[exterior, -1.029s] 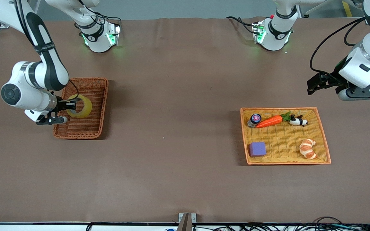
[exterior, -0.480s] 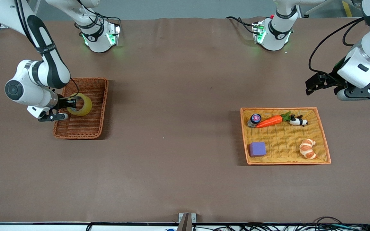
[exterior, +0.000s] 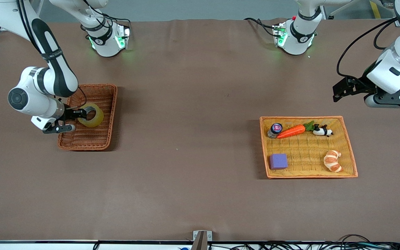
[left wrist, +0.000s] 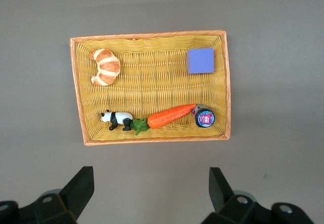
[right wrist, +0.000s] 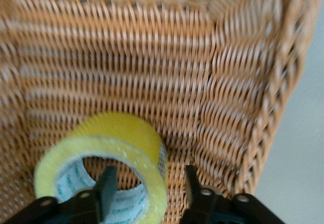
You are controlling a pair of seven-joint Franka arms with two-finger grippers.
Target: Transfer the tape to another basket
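Front view: right gripper (exterior: pixel 82 114) over the basket (exterior: pixel 111 114), fingers releasing the tape's (exterior: pixel 94 116) wall, one inside the core. Tape rests tilted inside the basket. Left gripper (exterior: pixel 340 92) waits spread wide above the tray (exterior: pixel 307 149). Risk: released while tilted, the roll could wheel against the wicker wall or snag a finger.

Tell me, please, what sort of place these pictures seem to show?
Probably a robot manipulation lab: two arms bolted along a brown-covered table, toy props like a carrot and croissant in a yellow tray, and cables along the table's nearer edge.
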